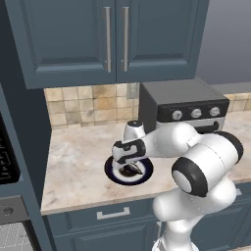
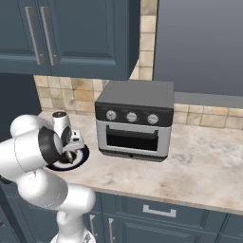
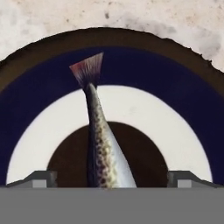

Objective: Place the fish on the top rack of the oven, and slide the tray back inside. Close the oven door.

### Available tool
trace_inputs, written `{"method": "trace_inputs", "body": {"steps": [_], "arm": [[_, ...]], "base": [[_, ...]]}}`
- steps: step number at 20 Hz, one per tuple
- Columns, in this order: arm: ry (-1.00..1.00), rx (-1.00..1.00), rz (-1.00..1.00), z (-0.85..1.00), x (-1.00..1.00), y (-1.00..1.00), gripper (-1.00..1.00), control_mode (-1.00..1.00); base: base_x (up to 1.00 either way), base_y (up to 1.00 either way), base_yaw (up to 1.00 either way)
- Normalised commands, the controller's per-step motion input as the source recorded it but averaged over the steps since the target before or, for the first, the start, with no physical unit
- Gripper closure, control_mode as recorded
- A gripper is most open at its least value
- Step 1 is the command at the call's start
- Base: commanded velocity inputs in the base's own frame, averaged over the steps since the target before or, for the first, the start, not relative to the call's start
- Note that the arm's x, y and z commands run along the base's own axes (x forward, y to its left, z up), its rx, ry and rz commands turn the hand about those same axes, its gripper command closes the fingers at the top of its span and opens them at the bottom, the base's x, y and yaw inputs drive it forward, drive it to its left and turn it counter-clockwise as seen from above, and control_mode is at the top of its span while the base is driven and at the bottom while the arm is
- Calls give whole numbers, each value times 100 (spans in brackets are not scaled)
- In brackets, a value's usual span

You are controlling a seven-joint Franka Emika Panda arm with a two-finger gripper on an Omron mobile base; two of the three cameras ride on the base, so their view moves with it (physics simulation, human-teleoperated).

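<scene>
Hovering over plate point(image 3: 26, 131) on countertop point(image 1: 73, 162): gripper point(image 3: 112, 177), jaws spread wide, straddling fish point(image 3: 103, 148) lying across plate centre, tail away; apparently lined up for pickup, contact hard to judge; toaster oven point(image 2: 135, 118) beside

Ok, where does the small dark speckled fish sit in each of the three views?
Left base view: small dark speckled fish lies on the dark blue white-ringed plate, centre of picture, partly hidden under the gripper.
Right base view: left of centre, a dark sliver on the same plate, beside the arm.
Hand view: centre, tail toward the top, between the open finger tips.
Shared landmark: the plate.
</scene>
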Motion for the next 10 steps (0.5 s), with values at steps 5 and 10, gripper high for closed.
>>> {"method": "trace_inputs", "body": {"steps": [5,10], "arm": [[0,0,0,-29,0,0,100,-100],[-3,0,-1,-7,1,0,100,-100]], "base": [[0,0,0],[0,0,0]]}}
